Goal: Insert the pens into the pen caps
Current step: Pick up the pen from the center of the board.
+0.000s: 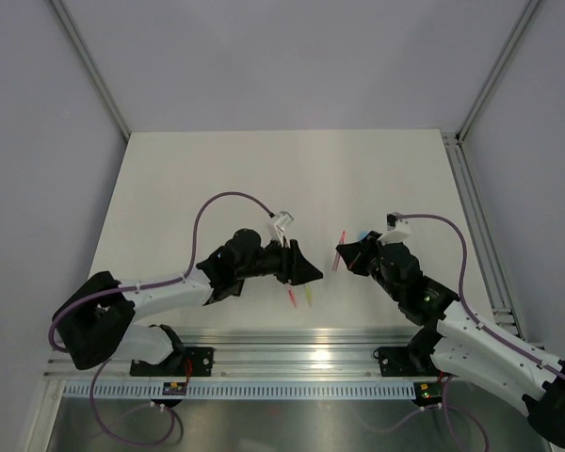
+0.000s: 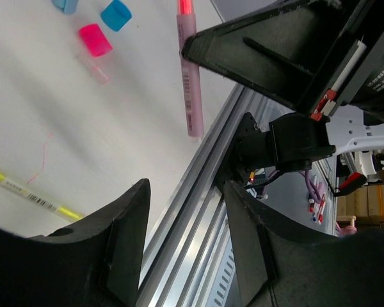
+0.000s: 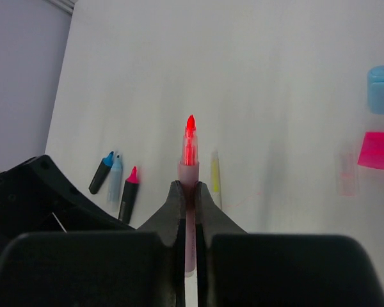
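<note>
Above the middle of the surface [image 3: 256, 77], a pink pen [image 3: 189, 167] is held in the right pincer [image 3: 185, 192], whose jaws are closed tight on the barrel with the red tip projecting forward. The left pincer [image 2: 187, 211] is seen close beside it, half open with nothing between its fingers. A pink cap [image 2: 95, 39], a blue cap [image 2: 116, 15] and a light-blue cap [image 2: 65, 5] are left lying loose on the surface, just beyond the held pen, and a yellow pen [image 2: 32, 195] lies apart from them, nearer the rail. No cap has been taken up yet, so the pen cannot be seated until one is gripped. Several faults can be expected from here. The caps are small and light, and one could be knocked away or tipped if the fingers are closed off-centre. The pen is clamped along a narrow line only, so it could be swivelled or pushed back through the grip if it is pressed into a cap at an angle. As the two pincers are already near each other, they could be struck together during alignment. The bare tip could also be dragged across the surface, where faint red marks are already visible.
</note>
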